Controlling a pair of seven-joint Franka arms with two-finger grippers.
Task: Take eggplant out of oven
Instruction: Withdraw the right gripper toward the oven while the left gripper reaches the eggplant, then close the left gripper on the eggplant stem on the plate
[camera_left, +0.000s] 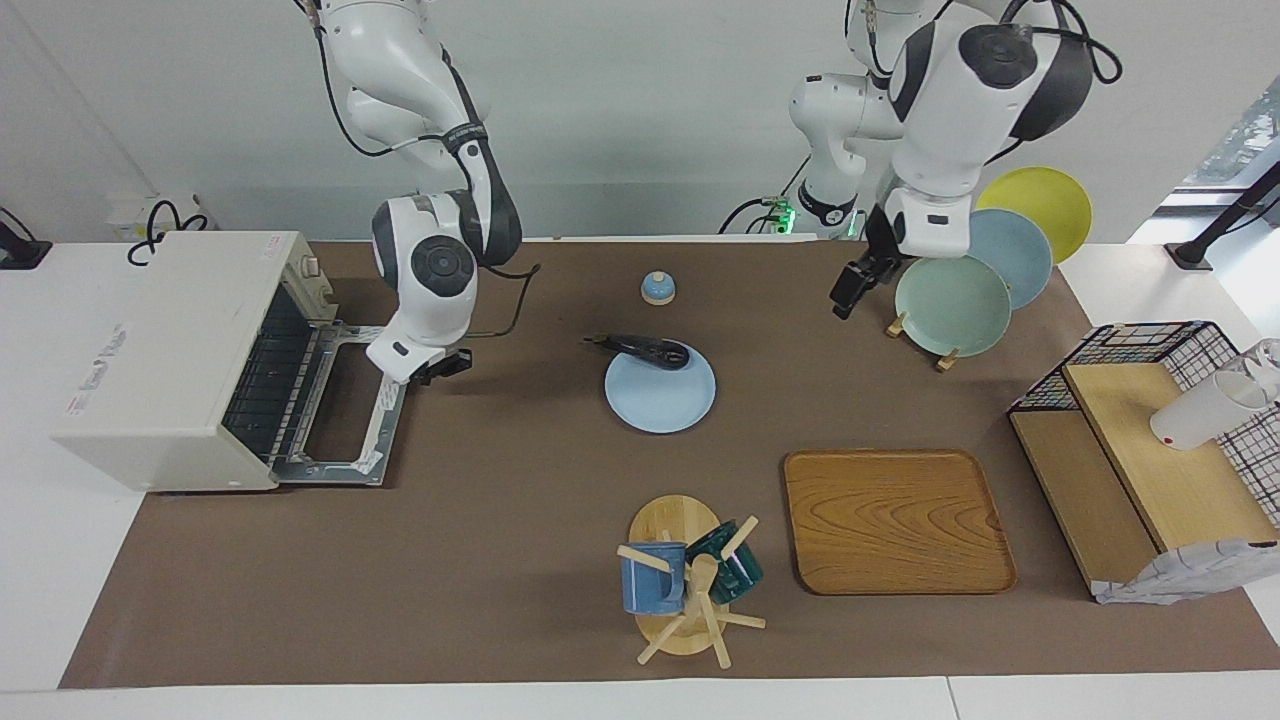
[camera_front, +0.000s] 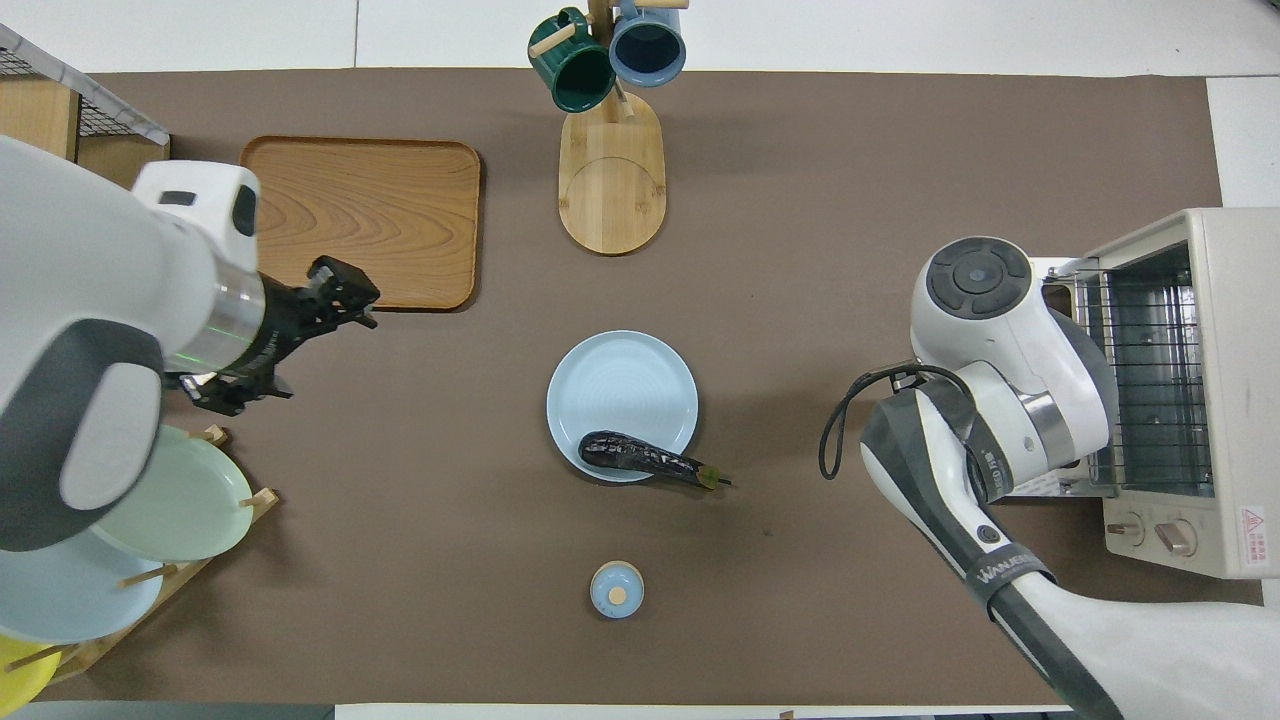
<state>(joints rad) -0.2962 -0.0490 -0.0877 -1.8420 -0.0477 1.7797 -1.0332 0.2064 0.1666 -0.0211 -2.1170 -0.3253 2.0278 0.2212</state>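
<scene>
The eggplant (camera_left: 640, 350) (camera_front: 645, 458), dark and glossy, lies on the robot-side rim of a light blue plate (camera_left: 660, 400) (camera_front: 620, 385) at mid-table, with its stem end sticking out past the rim. The off-white oven (camera_left: 170, 360) (camera_front: 1190, 390) stands at the right arm's end of the table. Its door (camera_left: 345, 420) is folded down flat and the wire rack inside is bare. My right gripper (camera_left: 442, 366) hangs low beside the outer edge of the open door, between the oven and the plate; in the overhead view the arm hides it. My left gripper (camera_left: 848, 290) (camera_front: 345, 290) is moving above the mat beside the plate rack, holding nothing.
A wooden tray (camera_left: 895, 520) (camera_front: 360, 220) and a mug tree (camera_left: 685, 585) (camera_front: 610, 150) with two mugs lie farther from the robots than the plate. A small blue bell (camera_left: 657, 288) (camera_front: 616, 588) sits nearer. A rack of plates (camera_left: 950, 300) (camera_front: 170, 500) and a wire shelf (camera_left: 1150, 450) stand at the left arm's end.
</scene>
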